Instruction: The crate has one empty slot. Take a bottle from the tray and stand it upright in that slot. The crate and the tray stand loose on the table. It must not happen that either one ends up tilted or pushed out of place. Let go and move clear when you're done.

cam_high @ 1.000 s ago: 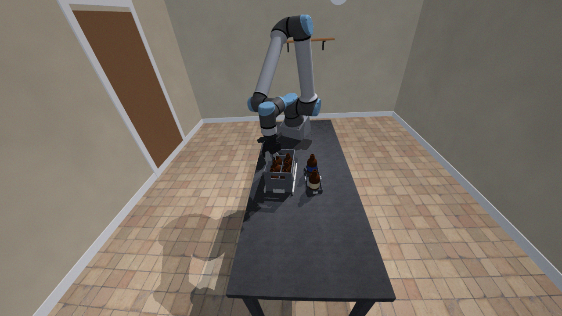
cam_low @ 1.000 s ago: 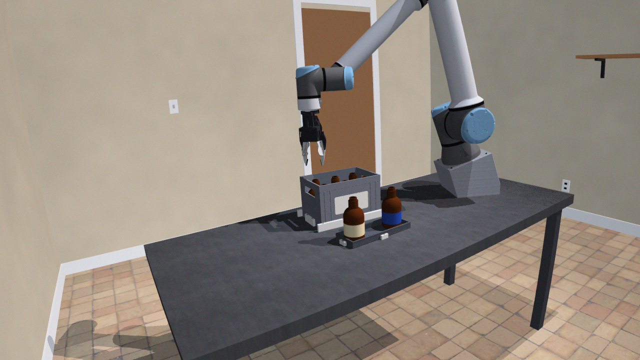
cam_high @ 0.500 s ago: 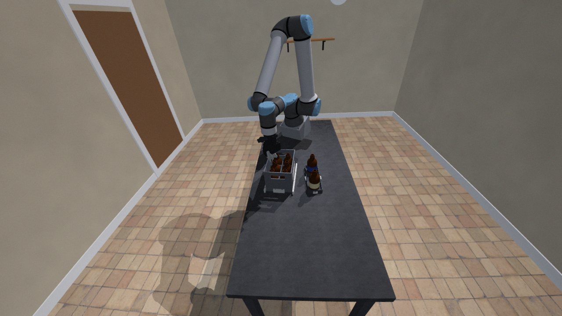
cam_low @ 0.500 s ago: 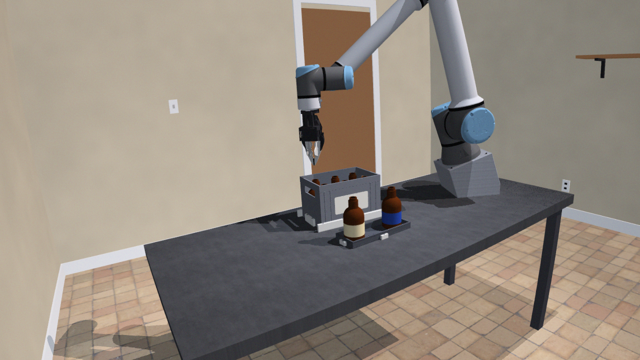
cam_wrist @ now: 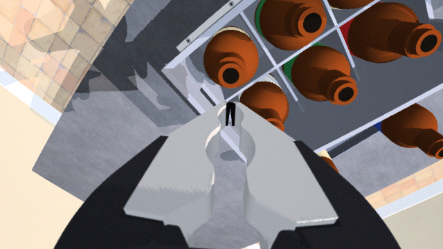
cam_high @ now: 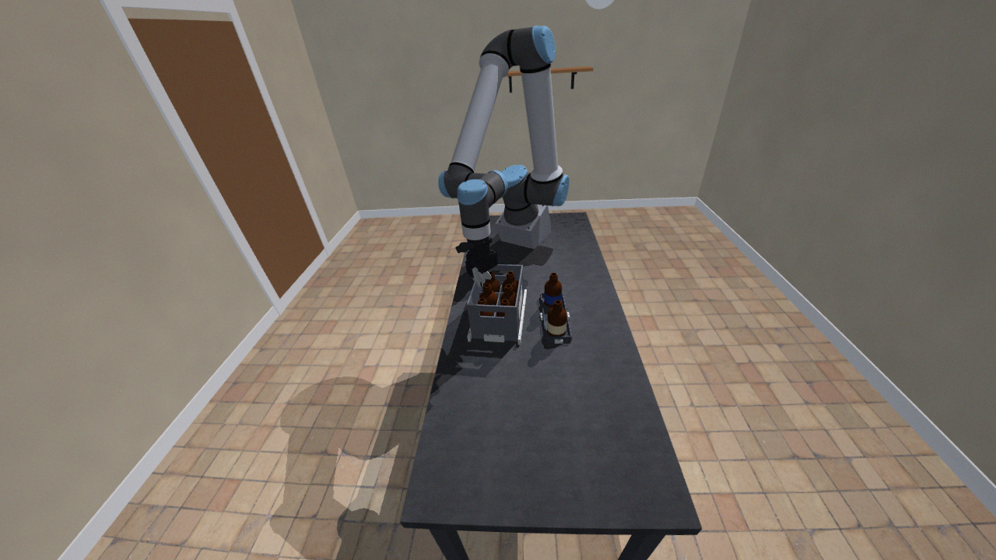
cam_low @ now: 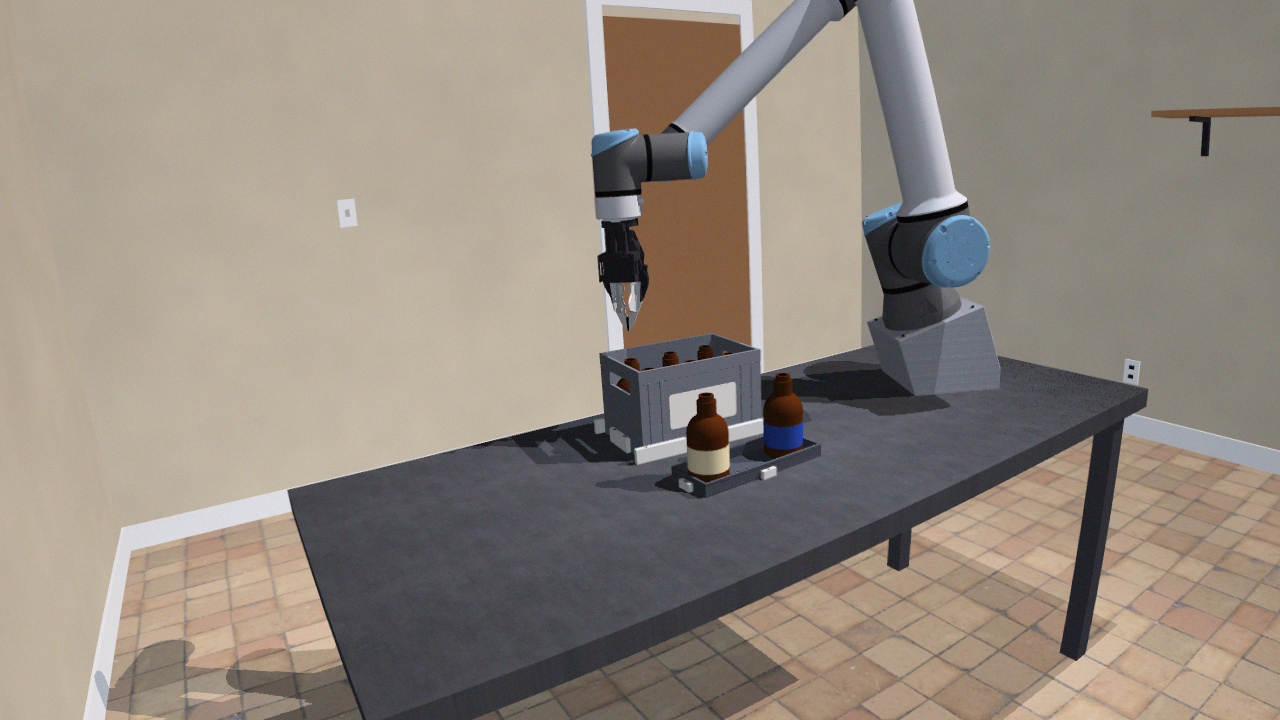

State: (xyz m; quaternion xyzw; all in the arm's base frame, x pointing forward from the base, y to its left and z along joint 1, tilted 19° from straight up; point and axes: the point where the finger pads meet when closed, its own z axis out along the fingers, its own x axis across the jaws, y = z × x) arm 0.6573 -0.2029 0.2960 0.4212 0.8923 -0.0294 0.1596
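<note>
Gripper (cam_high: 482, 281) (cam_low: 628, 325) (cam_wrist: 230, 104), pressed together on nothing, hovers above the crate (cam_high: 480, 324) (cam_low: 651, 411) (cam_wrist: 381, 117); beneath it, bottles (cam_high: 489, 297) (cam_low: 670, 359) (cam_wrist: 230, 59) seemingly fill every slot, upright. Best retreat: straight up, then sideways, clearing necks and rim.

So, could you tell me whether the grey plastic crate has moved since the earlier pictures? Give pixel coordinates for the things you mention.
No; the grey plastic crate (cam_high: 496, 321) (cam_low: 617, 407) (cam_wrist: 374, 86) sits where it did against the dark table's edge (cam_high: 550, 526) (cam_low: 769, 582).
</note>
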